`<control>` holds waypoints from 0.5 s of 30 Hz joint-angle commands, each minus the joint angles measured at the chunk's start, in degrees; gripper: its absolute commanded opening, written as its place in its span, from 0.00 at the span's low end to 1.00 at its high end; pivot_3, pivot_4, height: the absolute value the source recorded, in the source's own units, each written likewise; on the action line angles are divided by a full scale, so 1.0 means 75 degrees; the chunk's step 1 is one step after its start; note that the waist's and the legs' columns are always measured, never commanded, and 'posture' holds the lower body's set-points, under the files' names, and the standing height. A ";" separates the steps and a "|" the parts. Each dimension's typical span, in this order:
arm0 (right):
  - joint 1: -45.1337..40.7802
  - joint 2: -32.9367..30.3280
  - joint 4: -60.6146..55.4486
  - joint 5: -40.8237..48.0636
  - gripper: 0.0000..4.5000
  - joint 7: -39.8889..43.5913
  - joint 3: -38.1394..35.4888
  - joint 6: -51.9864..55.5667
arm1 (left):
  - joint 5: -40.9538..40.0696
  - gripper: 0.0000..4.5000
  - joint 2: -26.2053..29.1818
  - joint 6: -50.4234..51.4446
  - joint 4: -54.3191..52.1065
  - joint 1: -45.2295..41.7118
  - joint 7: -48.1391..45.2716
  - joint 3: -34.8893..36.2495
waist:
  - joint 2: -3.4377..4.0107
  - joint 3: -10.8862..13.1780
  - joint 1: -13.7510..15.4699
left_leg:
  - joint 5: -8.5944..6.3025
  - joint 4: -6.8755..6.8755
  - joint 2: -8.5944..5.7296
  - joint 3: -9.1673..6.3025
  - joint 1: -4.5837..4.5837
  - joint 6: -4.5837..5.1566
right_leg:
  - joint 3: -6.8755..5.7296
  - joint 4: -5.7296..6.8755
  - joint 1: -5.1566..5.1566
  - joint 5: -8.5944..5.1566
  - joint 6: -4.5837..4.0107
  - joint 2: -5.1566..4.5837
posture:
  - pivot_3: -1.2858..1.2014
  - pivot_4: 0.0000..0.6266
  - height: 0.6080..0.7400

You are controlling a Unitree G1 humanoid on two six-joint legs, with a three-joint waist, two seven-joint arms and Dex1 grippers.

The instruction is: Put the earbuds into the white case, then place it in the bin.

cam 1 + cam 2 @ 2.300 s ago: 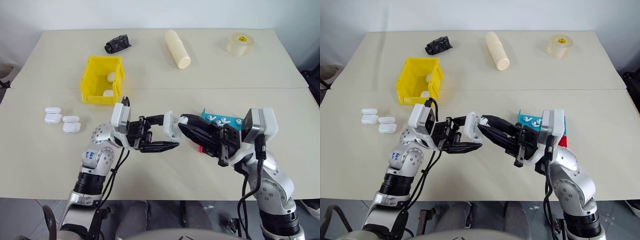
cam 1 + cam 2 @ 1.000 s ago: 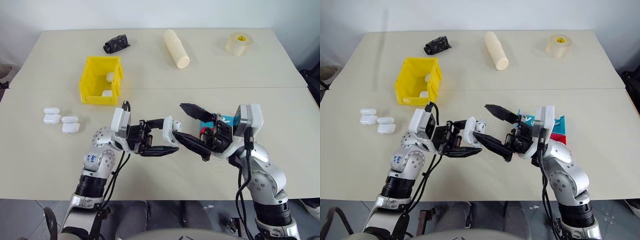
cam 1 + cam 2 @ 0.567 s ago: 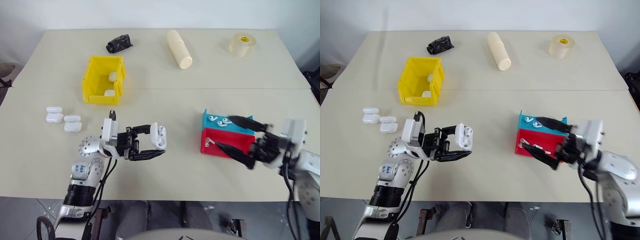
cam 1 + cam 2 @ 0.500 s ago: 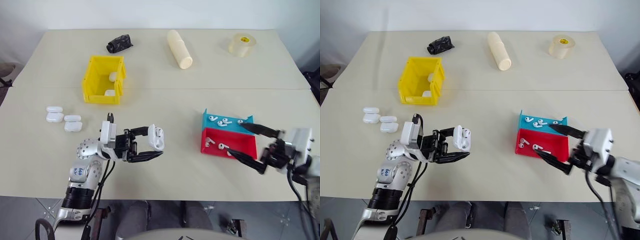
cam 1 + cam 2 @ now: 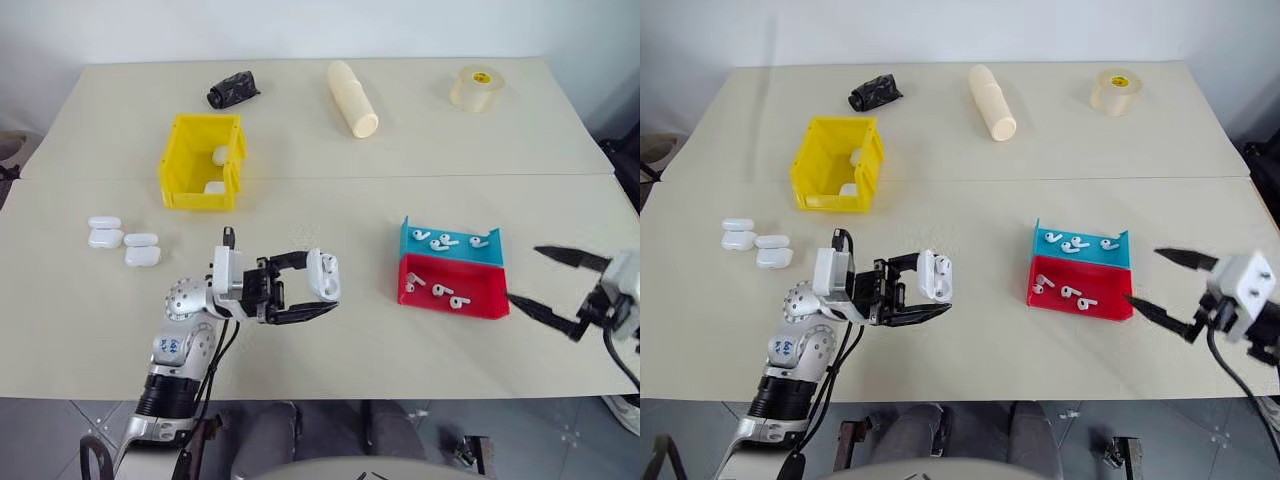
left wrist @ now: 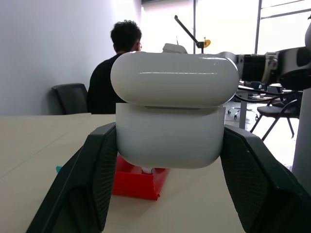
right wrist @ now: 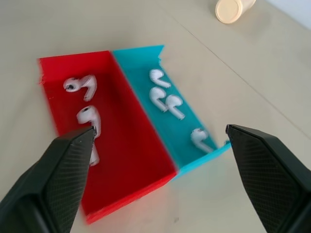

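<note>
While pinched in left pincer (image 5: 318,296) — white case (image 5: 323,275) upright.

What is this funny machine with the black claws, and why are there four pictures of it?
It is a robot with two arms. Each arm ends in a gripper, a claw with two black fingers. Two pictures come from cameras in its head, looking down at a table. The other two come from small cameras on its wrists, looking along the fingers.

The left gripper is squeezing a white case for earbuds, with its lid slightly up. The right gripper is open and holds nothing.

On the table are a red tray and a teal tray with little white earbuds in them, a yellow bin with more cases inside, two spare cases, a cream cylinder, a tape roll and a black lump.
</note>
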 commanded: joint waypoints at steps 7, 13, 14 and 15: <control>-0.4131 -0.1356 0.1441 -0.1783 0.99 0.0875 0.3356 0.1693 | 0.0079 0.62 -0.0327 -0.0187 -0.0156 -0.0039 0.0136 -0.0358 | -0.0002 0.0003 -0.0010 | -0.0001 -0.0006 -0.0010 0.0000 -0.0019 0.0001 | -0.0006 -0.0024 -0.0010 0.0002 0.0004 -0.0013 | 0.52 0.24 1.00; -0.6065 -0.0702 0.3537 -0.3173 0.99 0.1696 0.4913 0.0732 | 0.0134 0.62 -0.0507 -0.0309 -0.0064 -0.0132 0.0276 -0.0456 | -0.0003 0.0004 -0.0015 | -0.0002 -0.0015 -0.0014 0.0002 -0.0033 0.0001 | -0.0008 -0.0024 -0.0031 0.0002 0.0004 -0.0014 | 0.52 0.24 1.00; -0.6247 -0.0615 0.3827 -0.3372 0.99 0.1817 0.5086 0.0480 | 0.0154 0.62 -0.0530 -0.0336 -0.0061 -0.0136 0.0295 -0.0465 | -0.0002 0.0004 -0.0014 | -0.0002 -0.0013 -0.0012 0.0003 -0.0033 0.0001 | -0.0007 -0.0022 -0.0032 0.0002 0.0004 -0.0013 | 0.52 0.24 1.00; -0.6449 -0.0507 0.4138 -0.3606 0.99 0.1907 0.5281 0.0291 | 0.0168 0.62 -0.0557 -0.0357 -0.0081 -0.0124 0.0325 -0.0470 | -0.0002 0.0004 -0.0016 | -0.0002 -0.0014 -0.0013 0.0003 -0.0039 0.0001 | -0.0006 -0.0021 -0.0041 0.0002 0.0004 -0.0014 | 0.52 0.24 1.00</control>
